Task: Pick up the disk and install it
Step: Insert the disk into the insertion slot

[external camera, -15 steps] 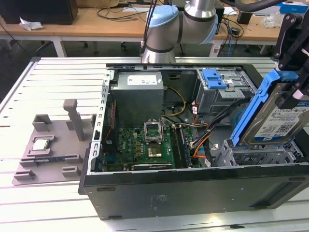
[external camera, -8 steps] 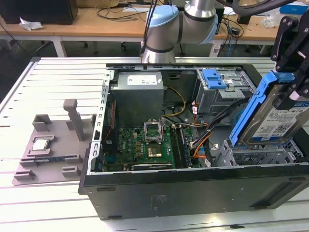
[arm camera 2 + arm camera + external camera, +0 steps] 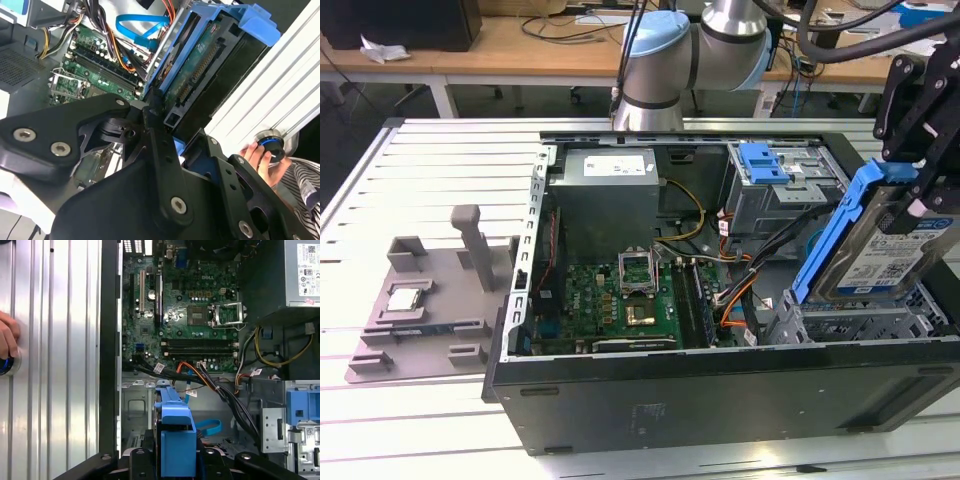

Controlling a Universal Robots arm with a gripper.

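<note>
Holding the disk [image 3: 880,255] up off the table, the gripper [image 3: 912,185] has its claw clenched on the upper end of the blue carrier frame, so the pickup half of the job is done. In the exterior view the drive hangs tilted, label side out, over the grey drive bay [image 3: 865,325] in the corner of the open computer case [image 3: 720,400] on the exterior view's right. Its lower edge is down at the mouth of that bay; I cannot tell whether it touches the metal. It is not seated, because most of the drive stands above the case wall.

In the second wrist view the black fingers [image 3: 152,135] pinch the frame, and the drive's green circuit-board side and connector edge face the camera. In the first wrist view the blue frame end sits over the bay, with a loop of blue cable [image 3: 210,427] just beside it and the orange and black wiring [image 3: 200,372] between it and the motherboard [image 3: 185,315].

A person's hand [image 3: 256,152] rests on a blue-ringed knob on the slatted table [image 3: 440,180], outside the case. The grey fixture plate [image 3: 420,310] lies well apart on the exterior view's left.

By my reckoning that's roughly halfway: lifted and carried over, installation not yet done. The drive is neither level nor slid home in its bay.
</note>
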